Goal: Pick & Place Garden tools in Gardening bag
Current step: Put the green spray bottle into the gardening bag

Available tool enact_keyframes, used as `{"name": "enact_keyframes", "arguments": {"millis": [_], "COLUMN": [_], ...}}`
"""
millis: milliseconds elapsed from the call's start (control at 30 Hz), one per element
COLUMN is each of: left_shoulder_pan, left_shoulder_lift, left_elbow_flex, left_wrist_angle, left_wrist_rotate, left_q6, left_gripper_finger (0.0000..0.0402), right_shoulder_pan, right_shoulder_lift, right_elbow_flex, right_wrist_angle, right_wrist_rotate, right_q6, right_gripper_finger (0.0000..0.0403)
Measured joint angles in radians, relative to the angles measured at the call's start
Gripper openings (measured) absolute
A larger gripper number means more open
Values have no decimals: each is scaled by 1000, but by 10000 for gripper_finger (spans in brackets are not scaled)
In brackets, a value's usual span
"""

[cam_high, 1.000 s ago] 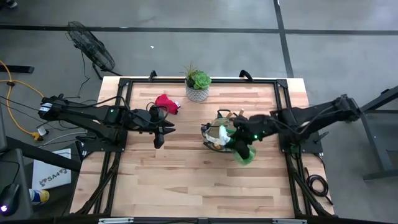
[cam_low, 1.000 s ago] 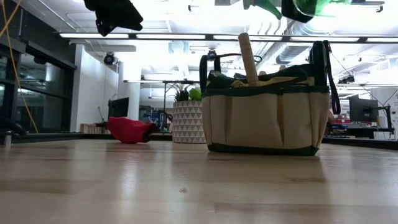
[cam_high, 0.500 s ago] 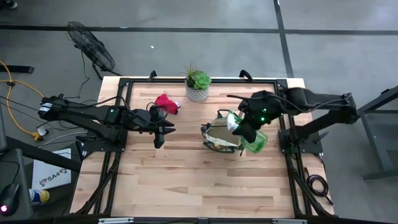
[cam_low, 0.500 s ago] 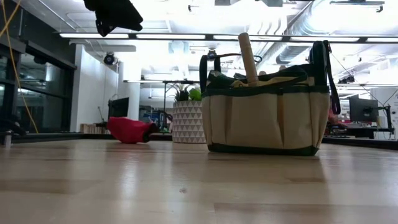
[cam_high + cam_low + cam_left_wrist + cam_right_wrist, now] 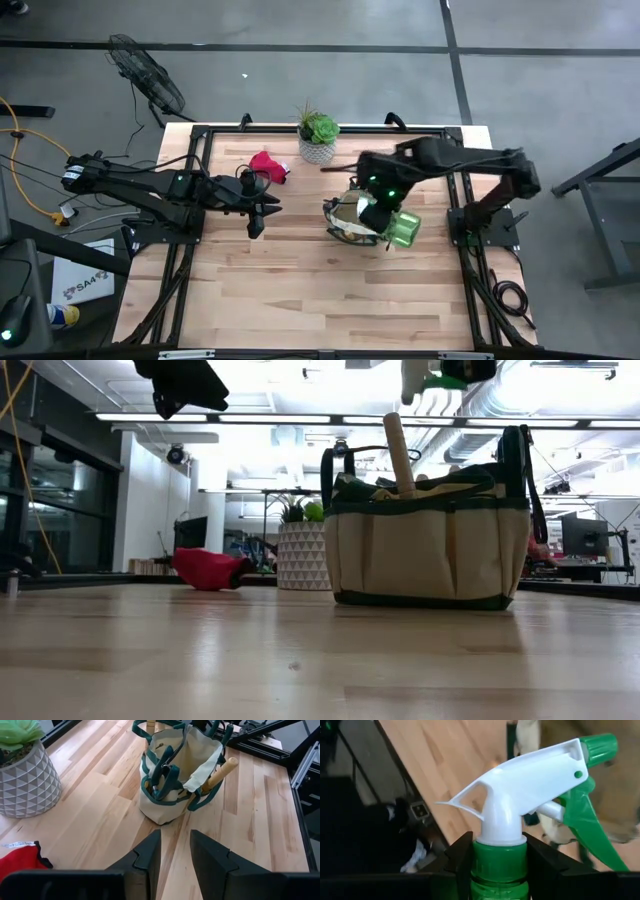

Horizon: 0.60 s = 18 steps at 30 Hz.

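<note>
We've got the right gripper [image 5: 497,857] up in the air over the gardening bag [image 5: 352,218], its fingers [image 5: 457,852] clamped on the neck of the green spray bottle [image 5: 398,229]. The left gripper [image 5: 174,851] hangs above the worktop [image 5: 300,285] holding nothing, fingers a little apart, and the bag sits straight ahead of its fingertips. The red glove [image 5: 267,165] lies off to their side.

Besides the small print on the red glove's tag, only one bit of writing shows: dark letters on a white cardboard box [image 5: 82,283] lying on the floor at about eight o'clock from the table. They look like "SAA", though too small to be sure.
</note>
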Motion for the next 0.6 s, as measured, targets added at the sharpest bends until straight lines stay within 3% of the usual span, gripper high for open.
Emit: {"name": "enact_keyframes", "arguments": {"millis": [267,600], "left_shoulder_pan": [0,0], "left_shoulder_lift": [0,0], "left_elbow_flex": [0,0], "left_wrist_angle": [-24,-32], "left_wrist_rotate": [9,56], "left_q6": [0,-2], "left_gripper_finger": [101,101], "right_shoulder_pan": [2,-41], "right_shoulder_lift": [104,117], "right_elbow_flex": [0,0], "right_wrist_angle": [-6,27], "right_wrist_rotate": [-165,-310], "right_q6": [-4,15], "right_gripper_finger": [127,127]}}
